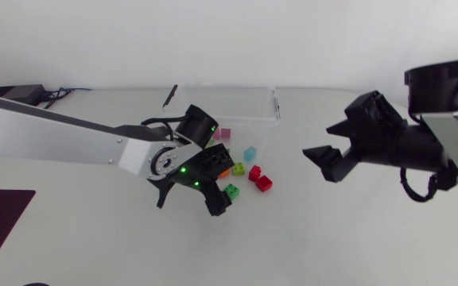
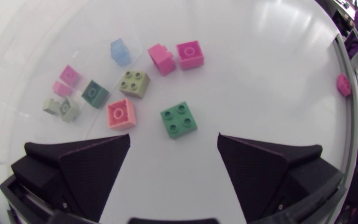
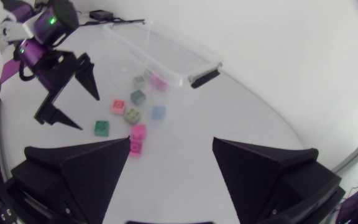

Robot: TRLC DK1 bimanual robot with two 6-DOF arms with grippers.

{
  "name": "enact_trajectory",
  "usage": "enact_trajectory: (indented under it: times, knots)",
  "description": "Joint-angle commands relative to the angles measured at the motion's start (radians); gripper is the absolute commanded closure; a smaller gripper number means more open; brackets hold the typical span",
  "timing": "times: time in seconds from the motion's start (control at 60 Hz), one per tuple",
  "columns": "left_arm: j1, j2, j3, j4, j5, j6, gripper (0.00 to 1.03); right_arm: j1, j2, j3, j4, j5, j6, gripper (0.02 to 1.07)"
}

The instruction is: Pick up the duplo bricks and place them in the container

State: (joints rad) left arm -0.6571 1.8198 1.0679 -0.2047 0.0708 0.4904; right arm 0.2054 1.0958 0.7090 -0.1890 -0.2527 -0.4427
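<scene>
The left claw [image 2: 174,140] hangs released over the white tabletop [image 2: 260,74], with a green square plastic duplo brick [image 2: 179,119] just ahead of its spread fingers. More coloured bricks [image 2: 134,83] lie beside the clear plastic container [image 1: 237,103]. The right claw [image 1: 324,163] gapes, well apart from them.

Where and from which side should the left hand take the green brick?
Grip the green brick by two opposite side walls, coming down from above: it lies flat, studs up, apart from the other bricks, ahead of the open left hand.
</scene>
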Motion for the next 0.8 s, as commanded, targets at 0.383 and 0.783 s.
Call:
enact_trajectory:
  times: [0.383, 0.783]
  knots:
    - [-0.022, 0.18, 0.213, -0.147, -0.066, -0.136, 0.09, -0.021, -0.221, -0.279, -0.063, -0.039, -0.062, 0.11]
    - [-0.045, 0.227, 0.291, -0.246, -0.071, -0.208, 0.18, 0.012, -0.35, -0.292, -0.389, -0.048, -0.271, 0.11]
